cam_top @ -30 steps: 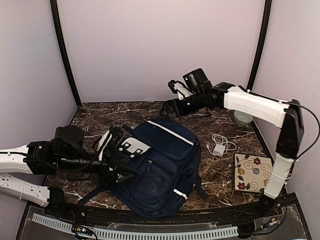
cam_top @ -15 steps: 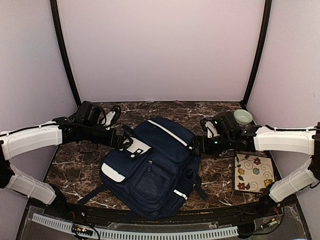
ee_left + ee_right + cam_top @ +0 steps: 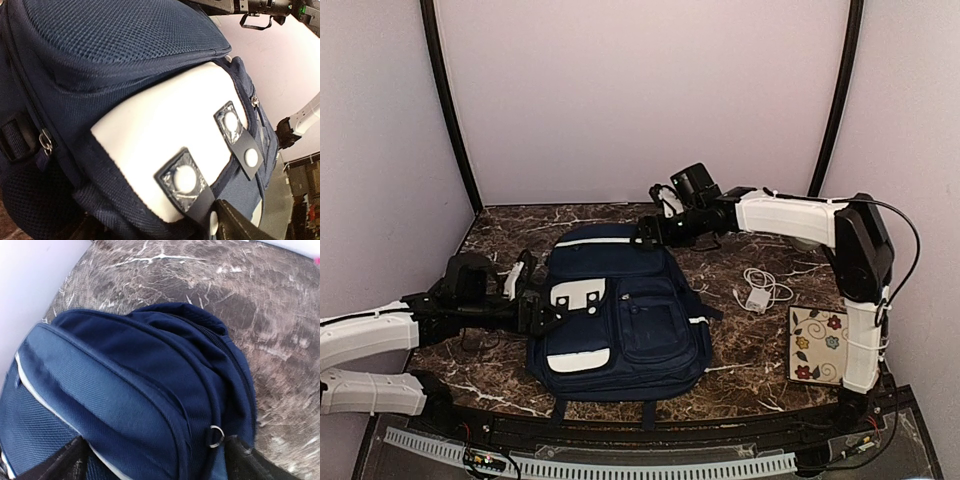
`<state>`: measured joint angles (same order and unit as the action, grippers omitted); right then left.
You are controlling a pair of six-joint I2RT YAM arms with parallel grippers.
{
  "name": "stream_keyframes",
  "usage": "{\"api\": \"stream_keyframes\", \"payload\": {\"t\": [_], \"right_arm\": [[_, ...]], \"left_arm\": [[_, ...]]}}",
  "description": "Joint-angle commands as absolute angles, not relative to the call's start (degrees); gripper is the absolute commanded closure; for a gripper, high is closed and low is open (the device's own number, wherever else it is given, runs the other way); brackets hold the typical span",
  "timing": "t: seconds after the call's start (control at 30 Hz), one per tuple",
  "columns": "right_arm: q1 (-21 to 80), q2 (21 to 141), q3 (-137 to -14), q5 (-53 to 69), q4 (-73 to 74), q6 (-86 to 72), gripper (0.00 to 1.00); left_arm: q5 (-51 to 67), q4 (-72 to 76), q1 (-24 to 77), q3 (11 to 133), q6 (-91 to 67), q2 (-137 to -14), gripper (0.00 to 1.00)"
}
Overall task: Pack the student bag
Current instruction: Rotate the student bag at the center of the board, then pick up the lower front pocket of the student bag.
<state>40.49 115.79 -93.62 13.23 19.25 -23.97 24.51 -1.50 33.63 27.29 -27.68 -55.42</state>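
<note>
Lying flat on the table (image 3: 760,350), the student bag (image 3: 620,320) hides its contents, with the left gripper (image 3: 538,308) spread at its left side and the right gripper (image 3: 645,232) spread over its top edge.

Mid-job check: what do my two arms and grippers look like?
The left arm and right arm have white boxy shells with black joints and wrists. The left gripper and right gripper are mostly black, two-fingered. A thin black cable loops beside the right arm's elbow.
</note>
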Motion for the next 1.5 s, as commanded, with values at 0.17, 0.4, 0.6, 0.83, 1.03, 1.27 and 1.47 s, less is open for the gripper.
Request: {"api": "stream_keyframes", "payload": {"t": [0.17,0.4,0.6,0.83,1.03,1.27,1.47], "right_arm": [[40.59,101.14,-90.17,-0.25,26.17,-13.91,0.00],[49.09,88.13,-78.00,9.59,22.17,-16.87,0.02],[56.77,90.82,-77.84,1.32,29.17,-24.92,0.68],[62.71,93.04,-78.47,0.73,29.91,-30.67,0.70],[63.75,95.88,-77.55,1.96,29.95,-33.79,0.63],[64.04,99.62,-81.07,0.18,30.10,-33.24,0.68],[64.15,101.70,-81.50,-0.15,30.80,-33.51,0.79]], "left_arm": [[24.65,9.76,34.83,23.43,-32.74,-54.66,0.13],[25.94,12.55,34.98,27.05,-32.04,-60.81,0.17],[29.20,16.02,34.96,25.84,-33.48,-60.83,0.90],[28.39,16.29,34.89,23.20,-34.02,-56.05,1.00],[27.51,18.02,37.26,22.68,-33.97,-55.02,1.00],[27.05,17.88,38.59,23.67,-32.93,-55.89,1.00],[26.72,17.74,39.02,24.23,-32.17,-56.11,1.00]]}}
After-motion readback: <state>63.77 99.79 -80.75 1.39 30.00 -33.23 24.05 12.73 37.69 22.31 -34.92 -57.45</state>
